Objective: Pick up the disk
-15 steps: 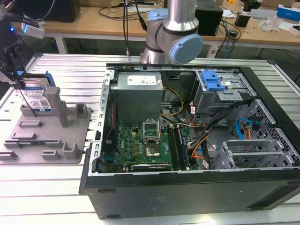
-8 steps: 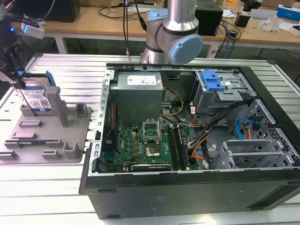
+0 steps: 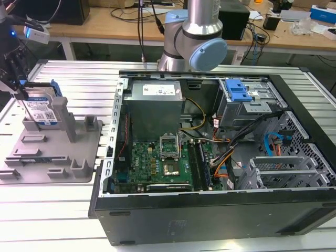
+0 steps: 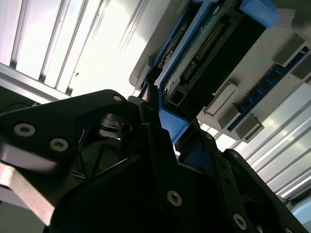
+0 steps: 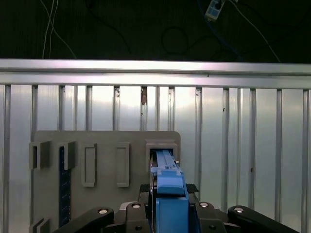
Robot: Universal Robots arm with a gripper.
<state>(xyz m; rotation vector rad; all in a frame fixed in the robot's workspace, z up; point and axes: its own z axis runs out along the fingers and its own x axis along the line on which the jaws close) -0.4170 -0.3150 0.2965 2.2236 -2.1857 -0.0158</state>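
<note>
The disk [image 3: 41, 110] stands on edge in a slot at the back of the grey fixture tray [image 3: 52, 152], at the exterior view's left. Its white-and-blue label faces the front. My gripper [image 3: 21, 92] comes down over the disk's top edge. In the first wrist view the disk [image 5: 165, 165] is edge-on with its blue rail up, and my gripper [image 5: 168, 190] has a black finger pressed against each side. In the second wrist view the disk's connector side [image 4: 204, 53] shows, with a fingertip [image 4: 149, 114] against the blue rail. The disk's lower edge still sits in the tray [image 5: 107, 141].
An open computer case [image 3: 210, 157] with motherboard and cables lies at the exterior view's right of the tray. It holds a blue-handled drive cage [image 3: 239, 94]. The arm's base [image 3: 194, 47] stands behind the case. The slatted metal table [image 3: 52, 210] extends in front.
</note>
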